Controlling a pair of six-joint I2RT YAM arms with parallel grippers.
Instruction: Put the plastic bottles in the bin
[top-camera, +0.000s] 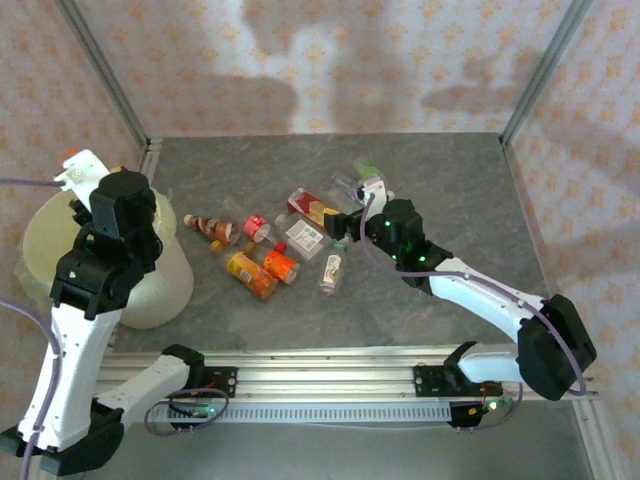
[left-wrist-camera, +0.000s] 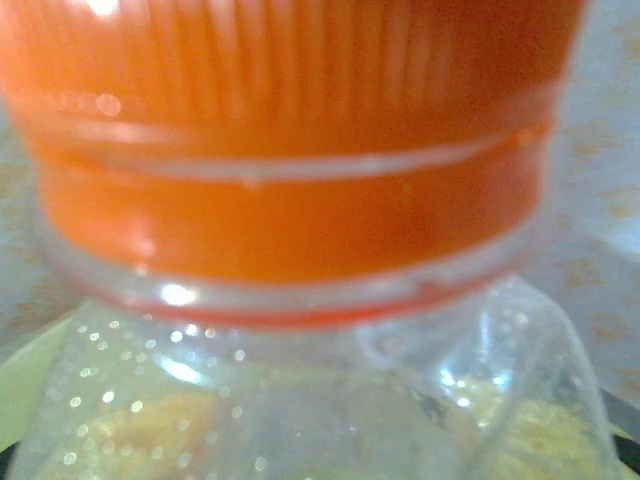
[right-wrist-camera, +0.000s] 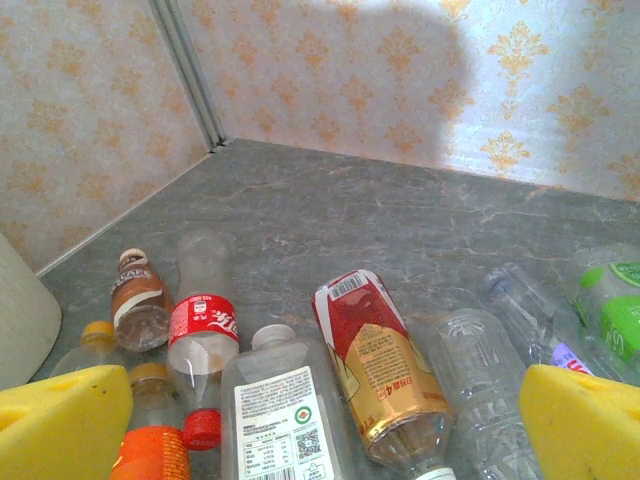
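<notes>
left hand (top-camera: 82, 175) pinches the orange-capped bottle (left-wrist-camera: 300, 130) over the bin (top-camera: 165, 285) at bench (top-camera: 450, 180) left | right hand (right-wrist-camera: 325, 425) spread, low over the loose bottles (top-camera: 250, 272) mid-bench | red-gold bottle (right-wrist-camera: 385, 365) lies below and beyond its pads (right-wrist-camera: 60, 420), long axis running away from the hand, crosswise to the gap | right arm nearer

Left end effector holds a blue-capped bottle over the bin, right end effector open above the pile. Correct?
No. The cap is orange, not blue; the left wrist view shows it. The rest holds: bottle over the bin, right end effector open above the pile.
</notes>
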